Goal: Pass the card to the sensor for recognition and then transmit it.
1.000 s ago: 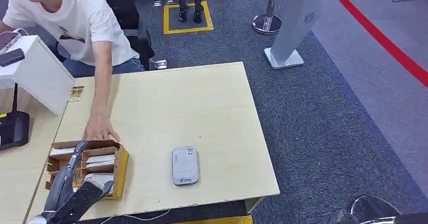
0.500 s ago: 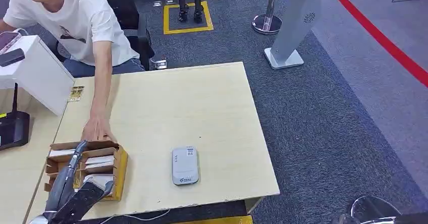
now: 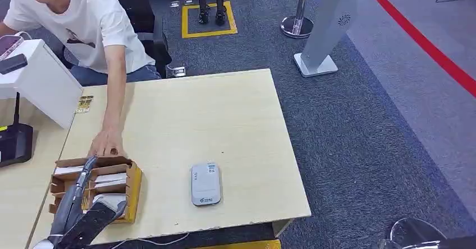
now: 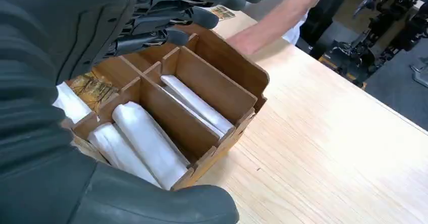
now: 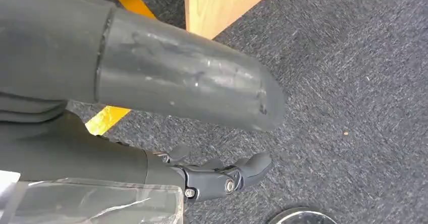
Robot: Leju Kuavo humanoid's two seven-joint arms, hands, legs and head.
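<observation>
Cards point(image 4: 151, 143) stand wrapped in the slotted box point(image 3: 132, 190), table's 8 o'clock corner. Left hand point(image 3: 84, 204) hovers above, fingers spread, holding nothing; person's hand point(image 3: 106, 144) steadies the box, probably. Sensor point(image 3: 205, 184) waits at 6 o'clock.

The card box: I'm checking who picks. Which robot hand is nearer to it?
Left. The left hand hovers right over the card box, fingers spread above its compartments. The right hand hangs beside the table, over the carpet, well away from it.
</observation>
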